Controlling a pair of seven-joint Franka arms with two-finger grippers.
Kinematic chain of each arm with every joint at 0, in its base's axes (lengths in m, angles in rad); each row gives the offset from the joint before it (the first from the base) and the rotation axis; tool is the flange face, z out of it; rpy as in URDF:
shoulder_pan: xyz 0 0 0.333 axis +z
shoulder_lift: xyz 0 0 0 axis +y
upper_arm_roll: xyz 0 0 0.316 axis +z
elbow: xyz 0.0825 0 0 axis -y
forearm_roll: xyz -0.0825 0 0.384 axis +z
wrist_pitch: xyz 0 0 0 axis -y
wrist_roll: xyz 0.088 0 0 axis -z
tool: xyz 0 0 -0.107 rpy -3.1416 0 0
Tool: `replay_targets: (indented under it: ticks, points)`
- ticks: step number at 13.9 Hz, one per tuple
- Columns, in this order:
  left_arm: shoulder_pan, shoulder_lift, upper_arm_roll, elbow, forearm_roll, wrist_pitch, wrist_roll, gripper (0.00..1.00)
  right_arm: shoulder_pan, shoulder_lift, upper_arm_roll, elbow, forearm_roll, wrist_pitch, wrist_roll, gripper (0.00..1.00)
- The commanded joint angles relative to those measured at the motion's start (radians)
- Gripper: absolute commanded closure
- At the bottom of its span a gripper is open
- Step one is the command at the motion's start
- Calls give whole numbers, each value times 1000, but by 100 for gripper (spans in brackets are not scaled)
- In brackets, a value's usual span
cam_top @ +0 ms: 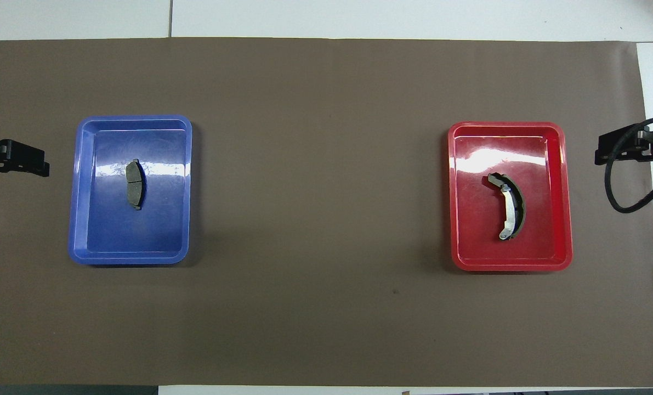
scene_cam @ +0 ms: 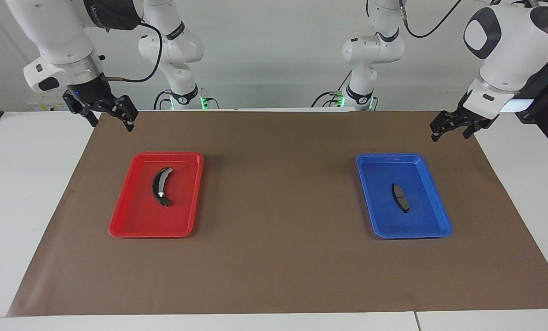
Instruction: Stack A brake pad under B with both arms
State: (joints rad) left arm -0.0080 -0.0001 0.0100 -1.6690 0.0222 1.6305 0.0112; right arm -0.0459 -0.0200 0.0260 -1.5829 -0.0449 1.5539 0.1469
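Pad (scene_cam: 400, 198) lies in blue tray (scene_cam: 370, 193), B (scene_cam: 161, 186) in red tray (scene_cam: 131, 202) — untouched. My left gripper (scene_cam: 453, 125) and right gripper (scene_cam: 108, 113) hang spread, empty, outside the trays. I should grasp the pad across its width first.

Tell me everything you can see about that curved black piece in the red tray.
The brake shoe is a long, strongly curved black arc with a shiny pale metal inner rim and small metal tabs at its ends. It lies in the red tray, roughly lengthwise, resting on the tray floor. Nothing else touches it, and no end effector is over it.
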Motion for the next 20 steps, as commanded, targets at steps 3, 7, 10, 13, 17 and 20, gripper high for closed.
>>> replay_targets:
  ticks: [3,7,10,13,17,20]
  points:
    - [-6,-27,1,-86,10,109,-5,0,-9,-15,6,-22,4,9,-23,0]
    - [-27,-9,1,-257,10,366,-4,1,-9,-17,6,-22,4,-3,-23,0]
    - [-29,55,1,-353,12,538,-5,1,-9,-17,6,-22,4,-5,-23,0]
    - [-47,132,2,-383,12,638,-5,2,-9,-17,6,-23,5,-5,-21,0]
    - [-46,178,2,-480,12,801,-5,3,-9,-17,6,-23,5,-2,-21,0]
    - [-53,224,2,-491,12,844,-13,5,-9,-17,6,-23,4,-3,-21,0]
